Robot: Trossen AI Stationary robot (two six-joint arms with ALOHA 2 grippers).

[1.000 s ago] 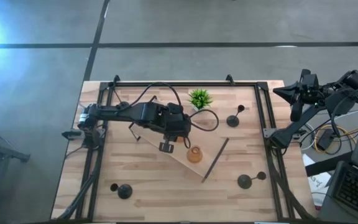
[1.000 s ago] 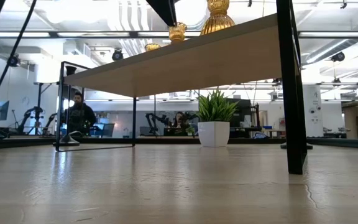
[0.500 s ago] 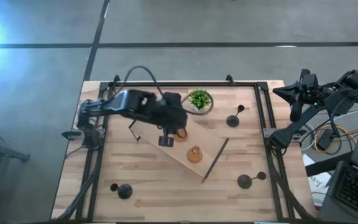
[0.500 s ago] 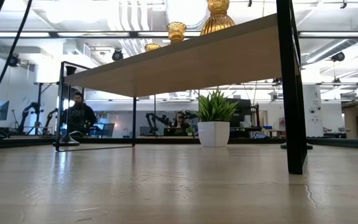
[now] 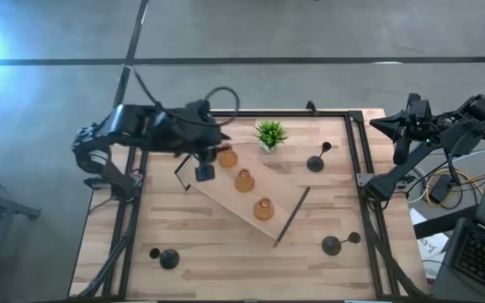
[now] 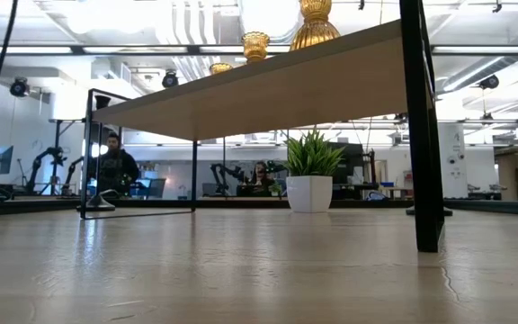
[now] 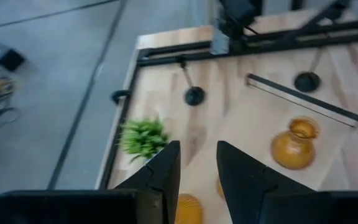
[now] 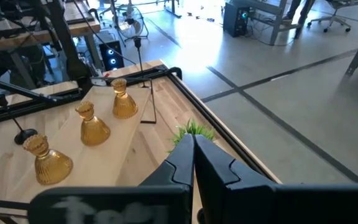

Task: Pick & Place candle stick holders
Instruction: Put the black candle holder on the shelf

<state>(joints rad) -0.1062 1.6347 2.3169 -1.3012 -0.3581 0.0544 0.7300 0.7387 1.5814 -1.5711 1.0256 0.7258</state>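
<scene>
Here the pale butcher-block wooden tabletop (image 5: 192, 269) carries a long light wooden shelf on black metal legs, standing diagonally across its middle. Three amber-orange translucent bell-shaped candle stick holders stand upright in a row on that shelf: one (image 5: 226, 156) at the far end, one (image 5: 243, 180) in the middle and one (image 5: 263, 209) at the near end. The left gripper (image 5: 203, 172) hangs empty over the shelf's far end, just beside the first amber holder, jaws apart. The right gripper (image 5: 394, 126) waits off the tabletop's right edge, jaws together. Three black candle stick holders with round bases stand upright on the wood: (image 5: 316, 161), (image 5: 335, 244) and (image 5: 165, 257). A small green potted plant (image 5: 269, 134) stands beyond the shelf.
</scene>
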